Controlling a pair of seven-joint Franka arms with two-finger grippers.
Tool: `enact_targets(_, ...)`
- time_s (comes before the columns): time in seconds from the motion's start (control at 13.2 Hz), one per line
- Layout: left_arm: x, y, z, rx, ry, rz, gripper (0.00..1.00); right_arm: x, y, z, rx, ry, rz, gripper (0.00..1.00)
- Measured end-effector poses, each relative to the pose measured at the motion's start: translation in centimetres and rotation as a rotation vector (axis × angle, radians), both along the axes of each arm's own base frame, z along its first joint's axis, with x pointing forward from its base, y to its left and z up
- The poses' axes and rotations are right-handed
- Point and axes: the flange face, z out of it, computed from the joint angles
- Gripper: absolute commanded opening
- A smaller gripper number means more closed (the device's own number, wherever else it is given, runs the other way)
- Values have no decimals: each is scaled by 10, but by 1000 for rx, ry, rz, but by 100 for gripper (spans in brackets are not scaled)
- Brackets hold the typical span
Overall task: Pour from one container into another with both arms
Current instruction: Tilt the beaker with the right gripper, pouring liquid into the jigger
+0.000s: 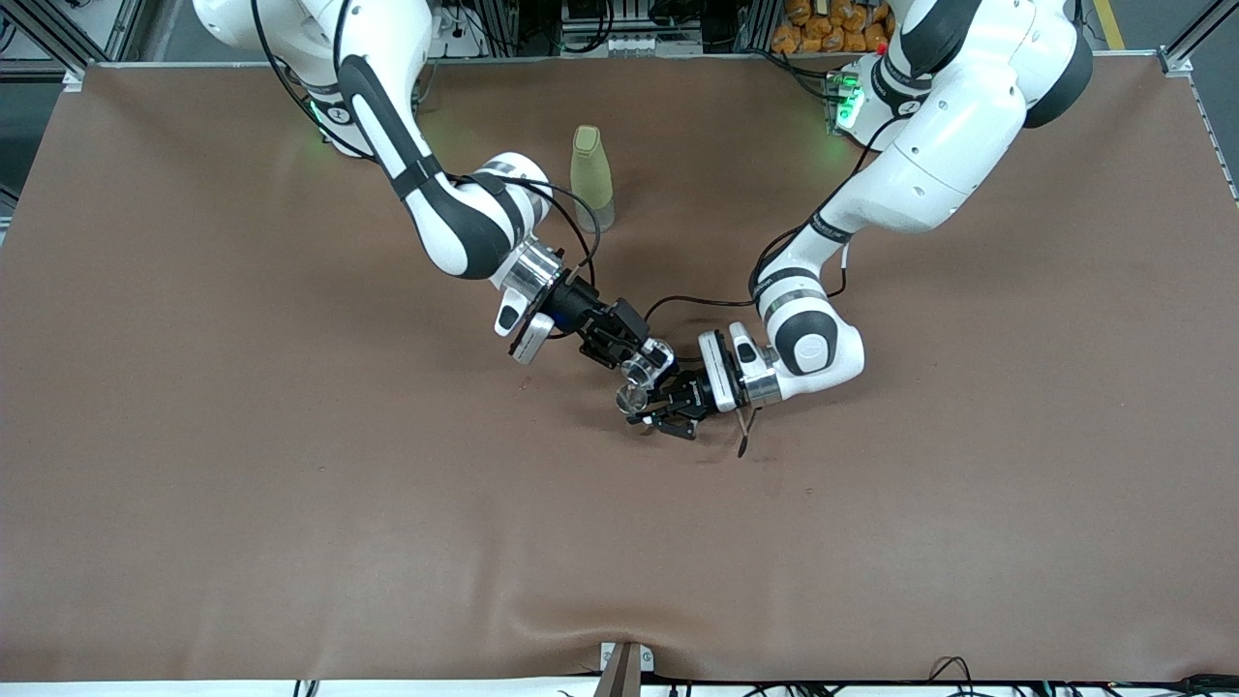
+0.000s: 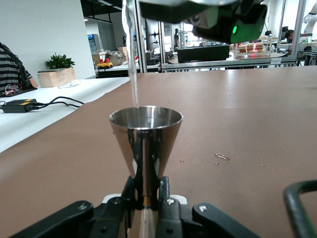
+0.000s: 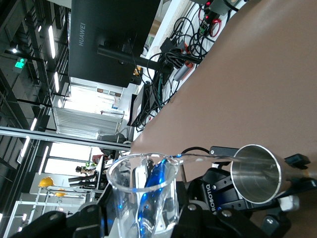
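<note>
Over the middle of the table, my right gripper (image 1: 644, 356) is shut on the tiny clear glass cup (image 1: 658, 356), which is tipped over. In the right wrist view the glass cup (image 3: 143, 191) sits between the fingers of the right gripper (image 3: 143, 220). A thin stream leaves its rim and runs into the metal hourglass cup (image 3: 255, 173). My left gripper (image 1: 650, 407) is shut on that metal cup (image 1: 631, 397) just below the glass. In the left wrist view the metal cup (image 2: 146, 139) stands upright, pinched at its narrow waist by the left gripper (image 2: 147, 191). The stream (image 2: 132, 74) falls inside its rim.
A tall pale yellow-green bottle (image 1: 591, 179) stands upright on the brown table (image 1: 290, 484), farther from the front camera than both grippers and toward the arms' bases. A few small drops (image 2: 221, 156) lie on the table near the metal cup.
</note>
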Motion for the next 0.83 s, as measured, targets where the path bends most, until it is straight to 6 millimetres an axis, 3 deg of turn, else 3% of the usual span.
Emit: enact_targets(0.83, 0, -1, -1, 4, -2, -2, 0, -1, 0, -1, 54, 82, -39, 0)
